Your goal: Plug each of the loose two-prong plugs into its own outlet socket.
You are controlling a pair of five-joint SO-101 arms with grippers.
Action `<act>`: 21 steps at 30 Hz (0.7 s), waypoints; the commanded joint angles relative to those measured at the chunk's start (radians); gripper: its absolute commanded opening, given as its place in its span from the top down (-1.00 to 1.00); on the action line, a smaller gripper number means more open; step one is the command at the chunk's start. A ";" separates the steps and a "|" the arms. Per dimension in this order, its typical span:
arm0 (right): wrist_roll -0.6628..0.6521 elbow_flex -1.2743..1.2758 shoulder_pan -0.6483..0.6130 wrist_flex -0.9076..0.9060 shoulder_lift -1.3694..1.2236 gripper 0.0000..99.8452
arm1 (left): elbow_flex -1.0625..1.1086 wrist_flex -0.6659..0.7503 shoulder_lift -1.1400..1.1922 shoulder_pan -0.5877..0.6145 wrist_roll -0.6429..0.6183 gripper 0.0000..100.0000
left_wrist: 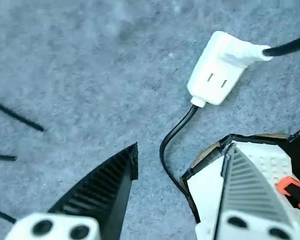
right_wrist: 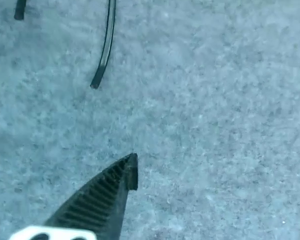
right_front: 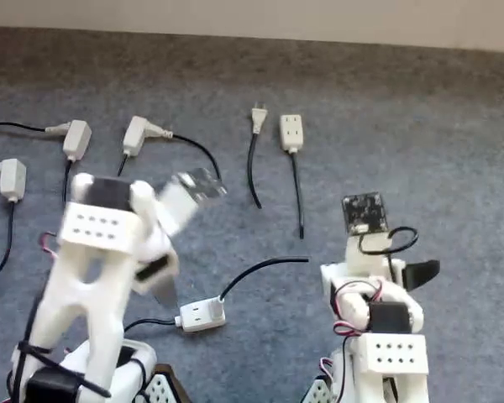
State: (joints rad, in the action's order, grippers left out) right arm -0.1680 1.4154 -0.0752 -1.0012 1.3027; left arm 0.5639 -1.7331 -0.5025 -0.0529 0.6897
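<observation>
The left gripper (left_wrist: 182, 150) stands open, its black ribbed finger (left_wrist: 112, 182) and white finger (left_wrist: 240, 190) well apart, with grey carpet (left_wrist: 80, 75) and a loop of black cord (left_wrist: 172, 140) between them. Just beyond the tips lies a white socket (left_wrist: 210, 75) with two slots on its face; a white plug (left_wrist: 242, 50) sits in one end, and its cable is cut off at the edge of the wrist view. The right gripper (right_wrist: 117, 187) is open; one dark ribbed tip of it hangs over bare carpet, near the cut end of a cord (right_wrist: 96, 82). From above, the left arm (right_front: 101, 252) is a blur, its wrist hard to make out; it rises from the near left corner and leans forward over the carpet. The right arm (right_front: 378, 311) sits folded low and close to its base, with a small circuit board (right_front: 365, 214) on top; any marking on it is too small to read. The loose plug (right_front: 258, 115) lies on the far side, prongs pointing away, just beside an empty socket (right_front: 291, 130) but not touching it; each trails its own cord back towards the arms. A near socket (right_front: 203, 315) lies by the left arm's base; the arm partly hides the cord on its left side, so I cannot tell what joins it there. Three more sockets (right_front: 77, 138) (right_front: 13, 178) lie at the far left, each with a plug at one end; the outer one's cable runs off the edge.
</observation>
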 commanded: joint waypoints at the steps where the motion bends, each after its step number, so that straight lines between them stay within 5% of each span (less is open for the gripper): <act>1: -0.009 0.038 0.008 0.050 0.039 -0.24 | 0.214 0.172 -0.054 -0.160 0.006 0.45; 7: -0.009 0.130 0.008 0.113 0.039 -0.24 | 0.453 0.440 -0.039 -0.291 0.005 0.28; 15: -0.009 0.140 -0.048 0.111 0.039 -0.24 | 0.492 0.597 0.035 -0.297 0.005 0.23; 17: -0.009 0.140 -0.064 0.110 0.039 -0.24 | 0.493 0.617 0.059 -0.302 0.005 0.30; 21: -0.009 0.142 -0.065 0.110 0.039 -0.24 | 0.489 0.618 0.091 -0.312 0.043 0.73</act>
State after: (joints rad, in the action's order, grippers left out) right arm -0.1680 1.5643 -0.1274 -0.9030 1.3303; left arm 1.0595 -1.1239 -0.4289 -0.3414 0.6958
